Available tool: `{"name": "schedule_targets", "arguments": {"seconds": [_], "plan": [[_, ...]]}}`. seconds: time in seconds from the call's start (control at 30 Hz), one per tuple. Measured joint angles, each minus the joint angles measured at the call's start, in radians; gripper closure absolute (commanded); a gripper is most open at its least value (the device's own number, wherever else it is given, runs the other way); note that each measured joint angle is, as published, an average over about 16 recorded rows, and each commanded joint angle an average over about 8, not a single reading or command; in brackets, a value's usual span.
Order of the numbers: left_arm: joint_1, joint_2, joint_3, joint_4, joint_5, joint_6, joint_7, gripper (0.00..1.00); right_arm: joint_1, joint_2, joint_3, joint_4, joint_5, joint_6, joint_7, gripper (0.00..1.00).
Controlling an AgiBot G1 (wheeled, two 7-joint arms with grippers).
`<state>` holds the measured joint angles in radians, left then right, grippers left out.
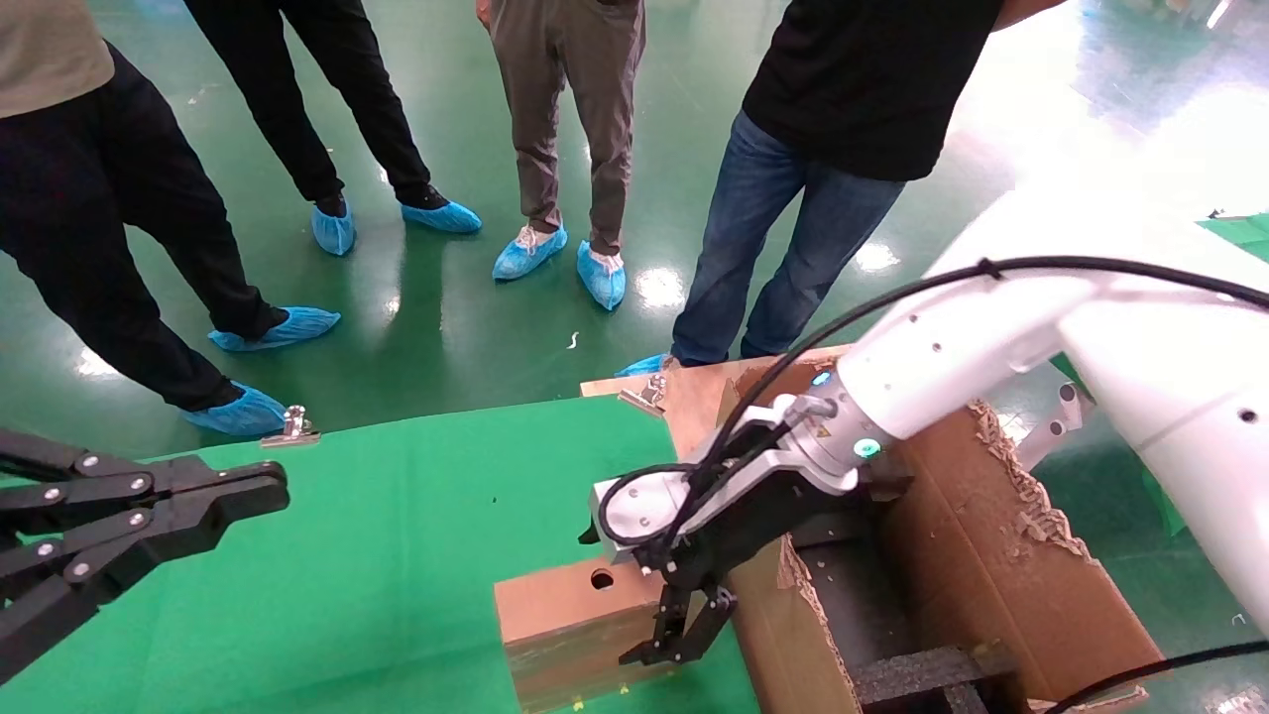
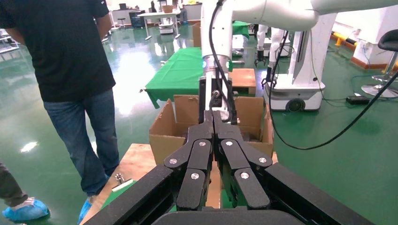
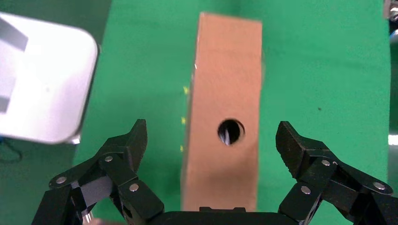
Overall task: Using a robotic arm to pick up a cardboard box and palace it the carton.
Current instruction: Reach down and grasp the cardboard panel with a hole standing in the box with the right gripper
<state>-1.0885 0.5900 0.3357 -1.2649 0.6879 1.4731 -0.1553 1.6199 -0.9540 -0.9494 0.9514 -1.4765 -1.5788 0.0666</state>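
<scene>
The cardboard box (image 1: 560, 630) stands on edge on the green cloth near the table's front, its narrow face with a round hole (image 1: 602, 578) turned up. The white robotic arm (image 1: 952, 347) reaches down over it, and my right gripper (image 1: 674, 645) is open at the box's right end. In the right wrist view this gripper (image 3: 212, 129) straddles the box (image 3: 227, 84), with a gap of green showing on each side of it. The carton (image 1: 1001, 575) with torn flaps stands just right of the box. My left gripper (image 1: 268, 491) is shut and empty at the far left.
Several people in blue shoe covers (image 1: 530, 250) stand on the green floor beyond the table (image 1: 397, 535). Metal clips (image 1: 292, 426) hold the cloth at the far edge. A wooden board (image 1: 694, 397) lies under the carton. Black foam (image 1: 892, 674) sits inside the carton.
</scene>
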Motion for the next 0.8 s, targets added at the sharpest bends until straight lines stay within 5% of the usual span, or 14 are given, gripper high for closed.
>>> {"name": "schedule_targets", "arguments": {"seconds": [0.13, 0.27, 0.4, 0.53, 0.57, 0.8], "plan": [[0.0, 0.0, 0.0, 0.0, 0.0, 0.0, 0.0, 0.98, 0.031, -0.029, -0.048, -0.03, -0.017, 0.0, -0.027, 0.0], [0.0, 0.0, 0.0, 0.0, 0.0, 0.0, 0.0, 0.48, 0.051, -0.049, -0.085, -0.056, -0.021, 0.0, -0.047, 0.01], [0.0, 0.0, 0.0, 0.0, 0.0, 0.0, 0.0, 0.0, 0.062, -0.06, -0.109, -0.071, -0.018, 0.0, -0.06, 0.43], [0.0, 0.0, 0.0, 0.0, 0.0, 0.0, 0.0, 0.0, 0.067, -0.064, -0.119, -0.078, -0.015, 0.001, -0.067, 0.92], [0.0, 0.0, 0.0, 0.0, 0.0, 0.0, 0.0, 0.0, 0.068, -0.065, -0.12, -0.079, -0.014, 0.001, -0.068, 0.98], [0.0, 0.0, 0.0, 0.0, 0.0, 0.0, 0.0, 0.0, 0.066, -0.063, -0.117, -0.076, -0.013, 0.001, -0.067, 1.0]]}}
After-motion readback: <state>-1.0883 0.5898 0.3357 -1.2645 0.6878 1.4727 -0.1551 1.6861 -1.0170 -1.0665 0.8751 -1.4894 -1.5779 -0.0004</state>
